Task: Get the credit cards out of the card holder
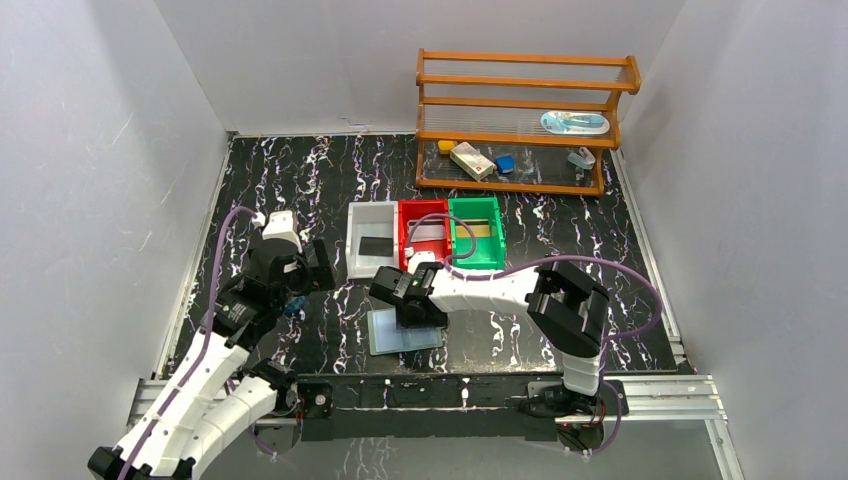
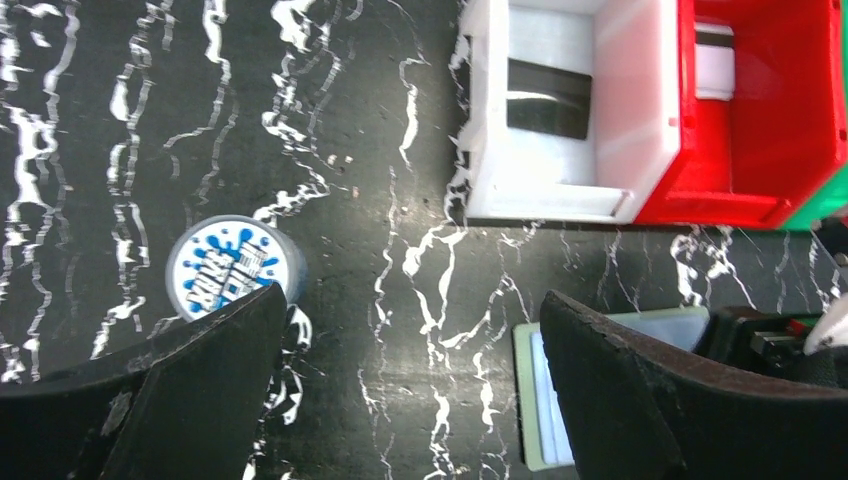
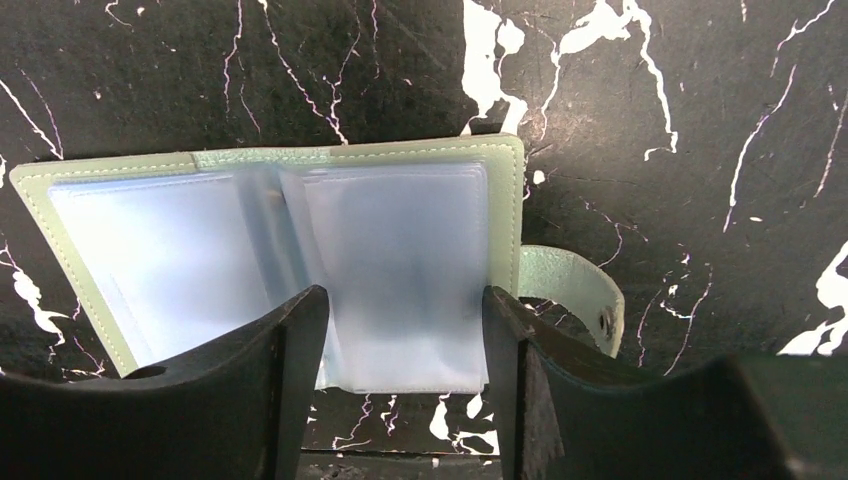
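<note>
Right gripper point(image 3: 403, 300) half-spread over open card holder point(image 3: 170, 250); left gripper point(image 2: 412, 300) wide apart, empty

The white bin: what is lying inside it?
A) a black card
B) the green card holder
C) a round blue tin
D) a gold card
A: a black card lies flat on the floor of the white bin, and nothing else shows in it.
</note>
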### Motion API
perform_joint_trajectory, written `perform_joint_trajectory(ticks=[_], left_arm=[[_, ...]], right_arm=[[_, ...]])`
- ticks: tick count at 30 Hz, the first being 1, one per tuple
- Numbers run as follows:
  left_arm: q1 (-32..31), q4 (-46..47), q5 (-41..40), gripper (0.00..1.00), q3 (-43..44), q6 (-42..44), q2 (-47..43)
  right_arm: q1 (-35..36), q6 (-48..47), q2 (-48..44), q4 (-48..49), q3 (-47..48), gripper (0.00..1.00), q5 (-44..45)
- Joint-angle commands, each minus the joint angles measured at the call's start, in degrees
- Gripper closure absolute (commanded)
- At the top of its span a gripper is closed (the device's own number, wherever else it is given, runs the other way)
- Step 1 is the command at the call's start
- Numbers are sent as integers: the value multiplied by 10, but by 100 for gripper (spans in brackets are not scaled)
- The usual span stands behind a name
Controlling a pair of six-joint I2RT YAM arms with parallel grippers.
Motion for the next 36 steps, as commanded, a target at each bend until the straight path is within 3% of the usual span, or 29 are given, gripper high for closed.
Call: perform_joint_trajectory(ticks=[1,5,9,17,27,36], left_arm=[[1,0,74,2,2,-26,22],[1,-8,182,3,0,-85,53],[1,-27,238,6,0,-127,89],[1,3,372,14,-57,-163,151],[0,39,397,22,-111,-207,183],[-4,70,399,40,-131,-219,218]], right_arm=[[4,1,-14,-24,25,32,18],[3,-3,-31,8,2,28,5],[1,-1,-33,47,-22,28,-20],[-5,20,-14,30,-35,24,-33],[-4,23,-6,-2,-9,21,-9],[-4,20,-20,24,-24,19,-22]])
